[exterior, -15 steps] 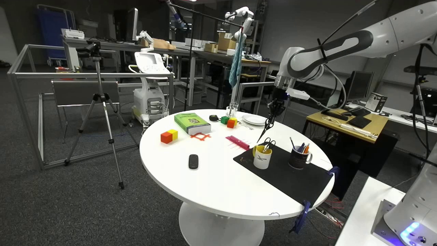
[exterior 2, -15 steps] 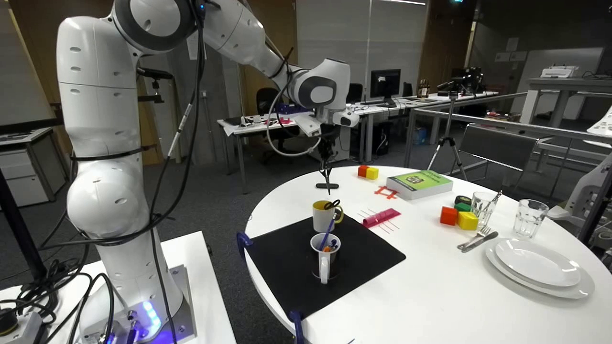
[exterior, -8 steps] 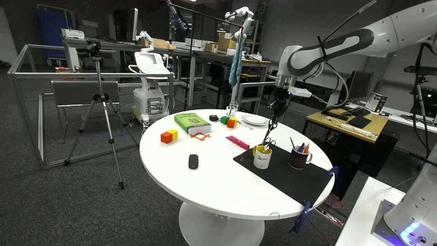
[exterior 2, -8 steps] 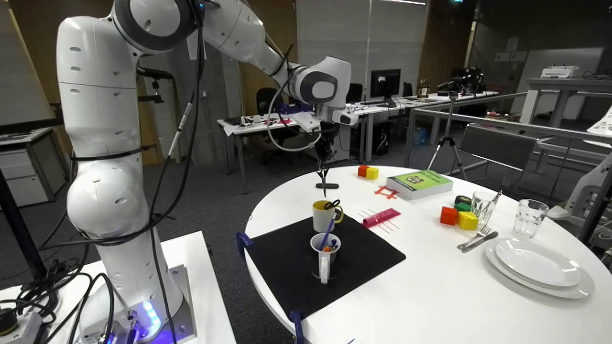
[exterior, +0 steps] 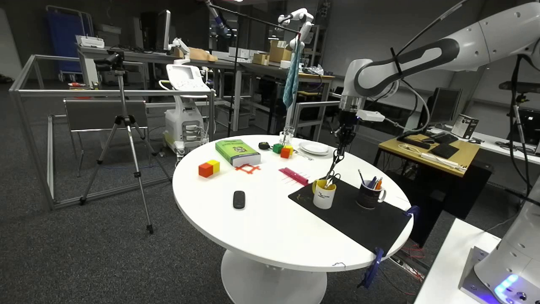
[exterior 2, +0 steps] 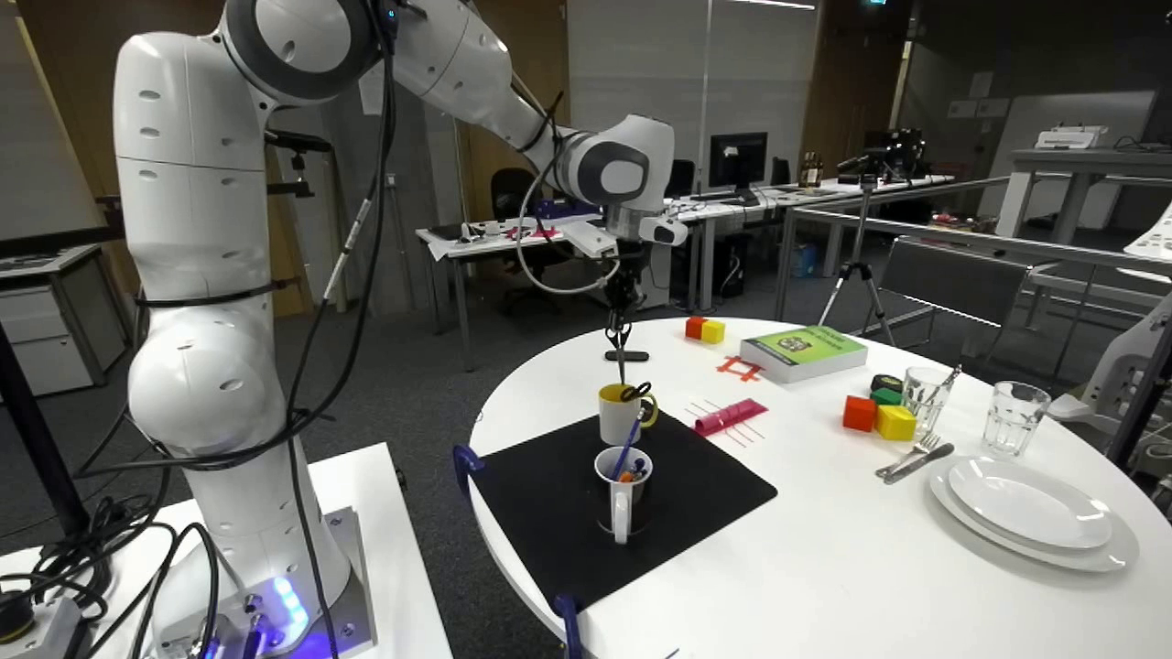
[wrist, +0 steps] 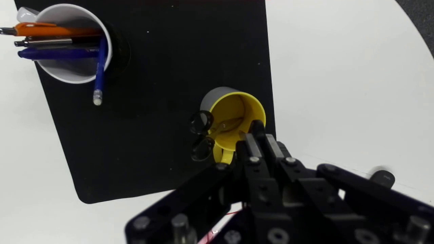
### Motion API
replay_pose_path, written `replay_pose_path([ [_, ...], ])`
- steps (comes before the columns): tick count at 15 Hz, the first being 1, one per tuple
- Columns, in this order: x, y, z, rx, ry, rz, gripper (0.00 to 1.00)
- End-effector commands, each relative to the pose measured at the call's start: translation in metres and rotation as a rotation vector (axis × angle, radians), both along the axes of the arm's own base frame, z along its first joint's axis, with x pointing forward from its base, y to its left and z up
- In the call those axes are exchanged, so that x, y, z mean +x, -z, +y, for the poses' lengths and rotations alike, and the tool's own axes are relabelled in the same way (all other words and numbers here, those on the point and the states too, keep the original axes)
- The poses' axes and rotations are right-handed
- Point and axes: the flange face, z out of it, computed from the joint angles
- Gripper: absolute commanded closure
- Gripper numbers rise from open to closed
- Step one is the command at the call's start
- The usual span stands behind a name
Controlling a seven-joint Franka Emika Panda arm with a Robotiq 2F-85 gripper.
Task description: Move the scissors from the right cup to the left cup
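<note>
Claw (wrist: pixel 260 140) is pinching the black scissors (exterior: pixel 333 164) at the handle end, blades pointing down. In both exterior views they hang below the claw, tips at the mouth of the pale cup (exterior: pixel 324 199); unclear whether they're past the rim. Another pair of scissors (wrist: pixel 216 131) leans in that cup, handles sticking out. Dark cup (exterior: pixel 367 199) with pens (wrist: pixel 61 53) stands near it on the same mat (exterior 2: pixel 700 494).

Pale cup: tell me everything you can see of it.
The pale cup looks ceramic: white outside with dark print, yellow inside, with a yellow handle. It stands upright on the black mat. Black-looped scissors lean in it. The dark scissors in the jaws point down at its rim; contact is unclear.
</note>
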Motion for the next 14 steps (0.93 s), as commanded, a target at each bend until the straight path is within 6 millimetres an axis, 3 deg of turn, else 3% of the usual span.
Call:
replay_pose_path([
  [1,0.002,0.003,-0.006,-0.008,-0.011,0.029,0.98],
  [14,0.005,0.054,-0.008,0.033,0.014,0.053,0.98],
])
